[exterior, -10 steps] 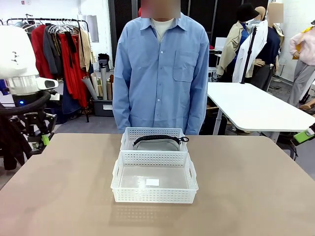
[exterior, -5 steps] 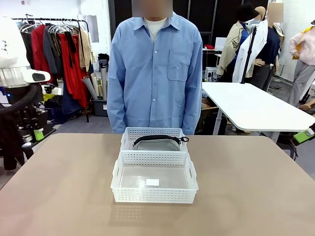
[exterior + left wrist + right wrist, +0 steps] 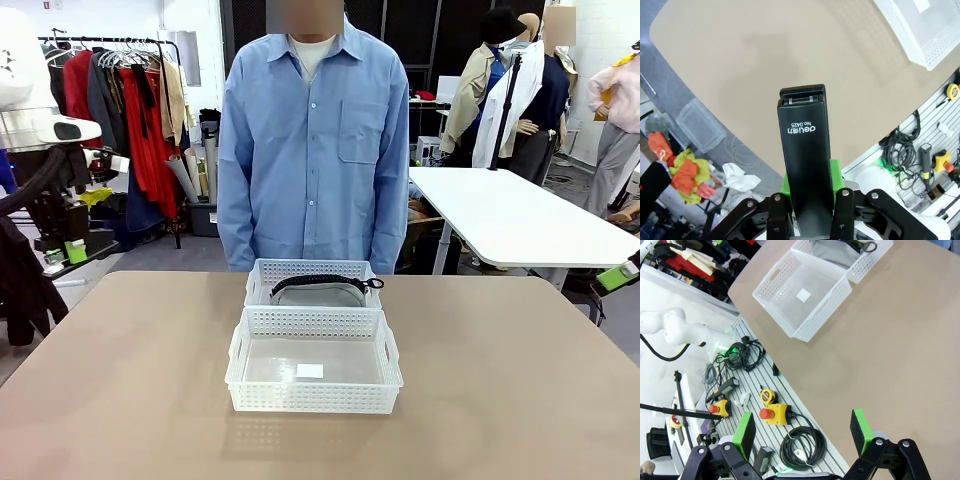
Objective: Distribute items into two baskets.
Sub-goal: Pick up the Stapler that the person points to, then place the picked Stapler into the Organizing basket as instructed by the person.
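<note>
Two white perforated baskets stand end to end at the table's middle. The near basket (image 3: pixel 314 400) has a small white label on its bottom and holds nothing else. In the far basket (image 3: pixel 262 275) lies the grey waist bag (image 3: pixel 318 294) with its black strap on top. My left gripper (image 3: pixel 807 192) is shut on the black stapler (image 3: pixel 804 145), high over the table's left edge, well away from the baskets. My left arm (image 3: pixel 40 130) rises at the picture's left. My right gripper (image 3: pixel 802 432) hangs open off the table's side, the baskets (image 3: pixel 805 295) far ahead of it.
A person in a blue shirt (image 3: pixel 315 140) stands at the far side, just behind the baskets. A slotted bench with cables and a red stop button (image 3: pixel 774 415) lies below my right gripper. A white table (image 3: pixel 510 215) stands at the back right.
My left arm has lifted and swung toward the picture's left with the stapler. The person has shifted a little to the left. The baskets and bag have not moved.
</note>
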### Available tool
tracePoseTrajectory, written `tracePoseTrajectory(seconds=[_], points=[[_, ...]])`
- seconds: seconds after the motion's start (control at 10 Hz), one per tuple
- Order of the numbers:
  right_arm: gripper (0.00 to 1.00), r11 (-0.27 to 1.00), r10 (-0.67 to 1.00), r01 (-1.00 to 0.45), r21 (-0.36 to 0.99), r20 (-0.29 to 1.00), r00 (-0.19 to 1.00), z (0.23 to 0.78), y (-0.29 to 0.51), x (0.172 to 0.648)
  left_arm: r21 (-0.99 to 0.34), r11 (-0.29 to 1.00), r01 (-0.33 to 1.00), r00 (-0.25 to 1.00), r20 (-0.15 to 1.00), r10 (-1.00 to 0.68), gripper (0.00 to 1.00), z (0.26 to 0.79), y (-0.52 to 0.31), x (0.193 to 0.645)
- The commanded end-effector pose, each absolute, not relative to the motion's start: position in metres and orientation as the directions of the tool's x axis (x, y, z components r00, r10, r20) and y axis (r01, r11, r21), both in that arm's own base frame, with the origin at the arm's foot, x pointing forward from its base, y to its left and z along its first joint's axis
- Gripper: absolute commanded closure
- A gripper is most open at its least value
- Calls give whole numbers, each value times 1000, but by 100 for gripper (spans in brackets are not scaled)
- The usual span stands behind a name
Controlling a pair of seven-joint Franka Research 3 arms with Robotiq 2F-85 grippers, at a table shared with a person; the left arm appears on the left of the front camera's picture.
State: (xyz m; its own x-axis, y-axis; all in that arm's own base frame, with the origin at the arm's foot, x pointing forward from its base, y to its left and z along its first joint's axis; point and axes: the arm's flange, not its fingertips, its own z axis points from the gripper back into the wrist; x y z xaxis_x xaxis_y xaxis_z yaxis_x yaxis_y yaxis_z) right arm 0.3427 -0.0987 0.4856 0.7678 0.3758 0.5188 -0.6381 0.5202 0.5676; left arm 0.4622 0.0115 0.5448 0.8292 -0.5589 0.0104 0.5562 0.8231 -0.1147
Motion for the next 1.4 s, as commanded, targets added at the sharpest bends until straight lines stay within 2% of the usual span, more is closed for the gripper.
tracePoseTrajectory(seconds=[0.0, 1.3], points=[[0, 514, 374, -644, 567, 527, 763, 487, -99, 342, -116, 826, 551, 832, 6, -554, 100, 544, 14, 462], [0, 514, 374, -644, 567, 527, 763, 487, -99, 342, -116, 826, 551, 832, 6, -554, 100, 544, 14, 462]])
